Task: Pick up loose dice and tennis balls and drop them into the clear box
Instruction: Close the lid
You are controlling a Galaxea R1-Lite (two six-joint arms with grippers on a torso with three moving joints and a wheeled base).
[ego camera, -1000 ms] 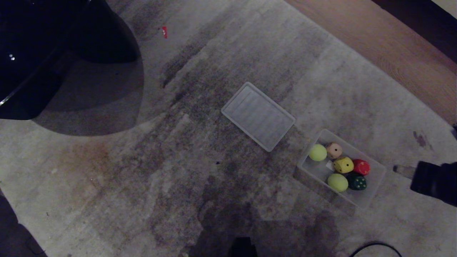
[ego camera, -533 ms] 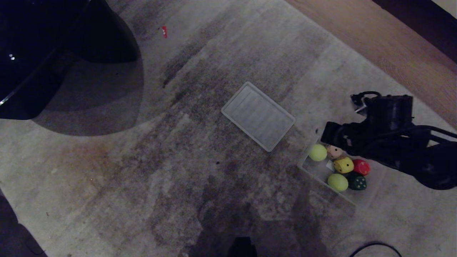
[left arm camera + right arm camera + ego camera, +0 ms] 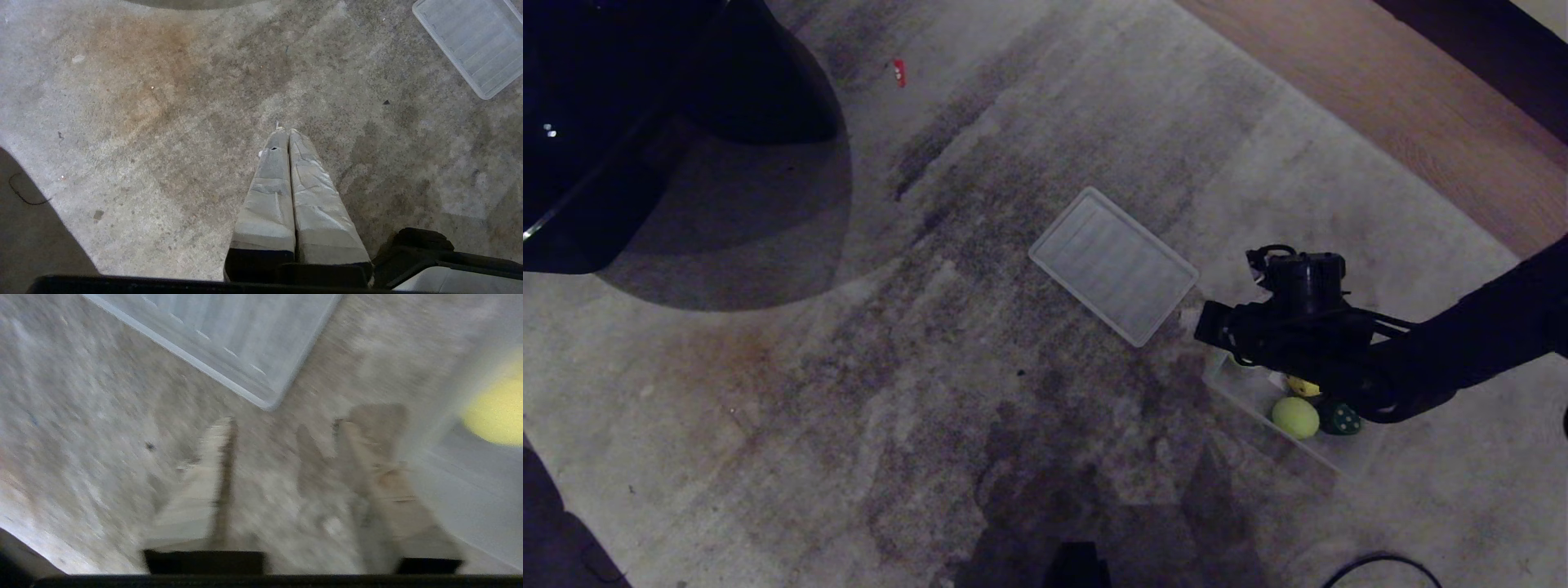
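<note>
Right pincer (image 3: 1207, 324), spread and empty, hovers at the box (image 3: 1347, 457) edge, where a ball (image 3: 1295, 416) and dice (image 3: 1341, 420) lie; none visible loose on the carpet (image 3: 849, 408).

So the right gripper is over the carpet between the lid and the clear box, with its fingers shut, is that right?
Not quite. The right gripper is over the carpet between the lid and the clear box, but its fingers stand apart, with nothing between them. The right wrist view shows the gap.
</note>
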